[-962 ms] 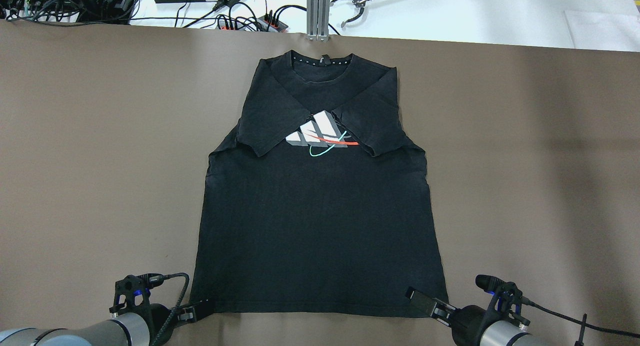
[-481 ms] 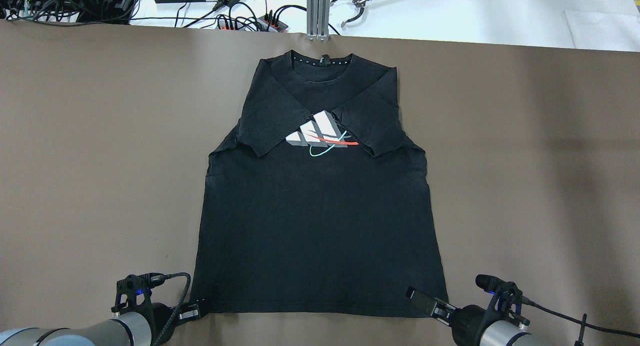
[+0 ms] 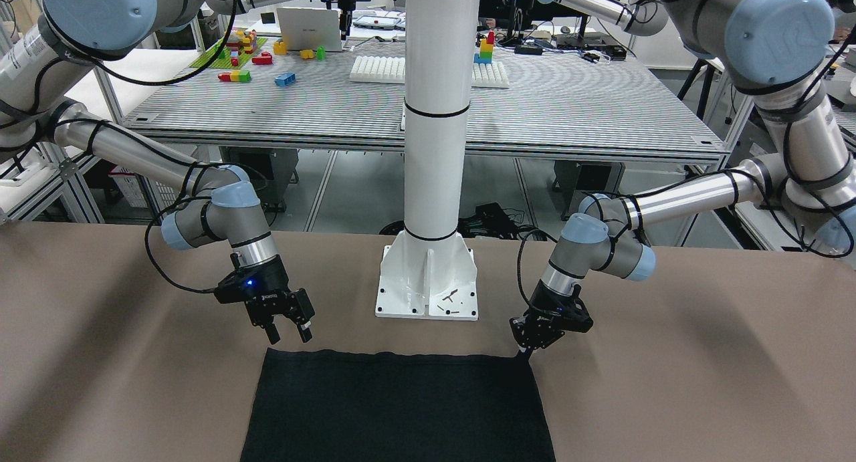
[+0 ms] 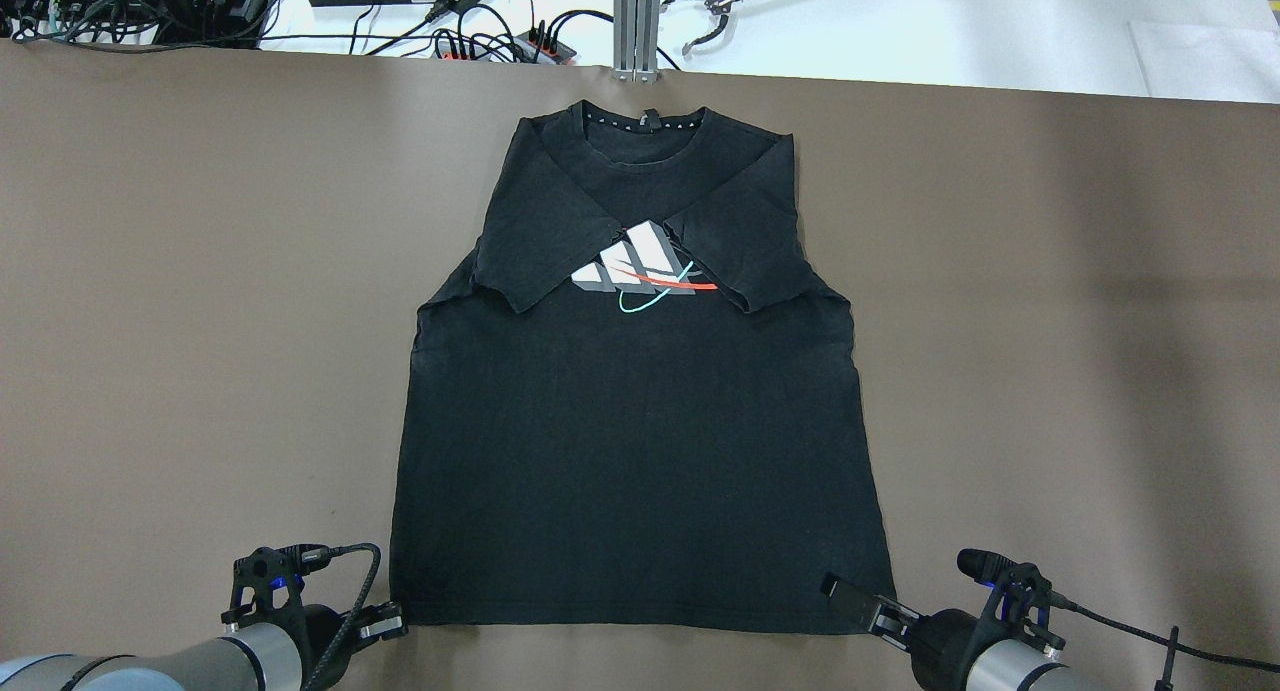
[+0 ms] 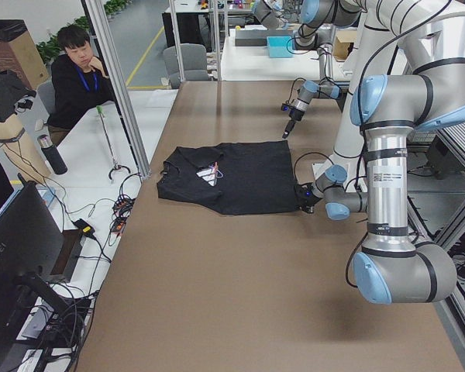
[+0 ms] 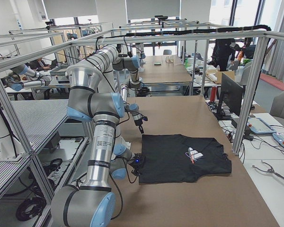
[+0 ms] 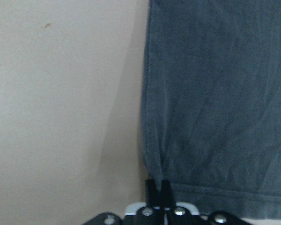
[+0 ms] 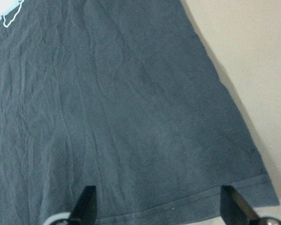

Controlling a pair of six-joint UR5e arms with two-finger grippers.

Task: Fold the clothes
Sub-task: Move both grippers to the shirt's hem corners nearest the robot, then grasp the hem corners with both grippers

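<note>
**A:** What carries everything?

**B:** A wide brown worktop (image 4: 200,321). The black shirt (image 4: 640,471) lies flat in its middle. The collar is at the far edge, both sleeves are folded in over the chest print, and the hem is toward the robot.

**A:** And the room around it?

**B:** A white column (image 3: 435,148) stands on the worktop behind the hem, between the two arms. Behind it is a grey table (image 3: 568,101) with coloured bricks (image 3: 241,54). A person (image 5: 74,74) sits past the far edge, and cables (image 4: 480,31) lie there too.

**A:** Does something stand in the way?

**B:** Only the tools, one at each hem corner. The right tool (image 3: 289,337) hangs wide open over its corner and holds nothing. The left tool (image 7: 158,187) has its fingers pressed together, with the tip at the other corner. Whether cloth is caught between them, I cannot tell.

**A:** What differs from a second ago?

**B:** The left tool was wide open at its corner and has closed. The right tool has hardly moved. The shirt lies nearly as before.
</note>
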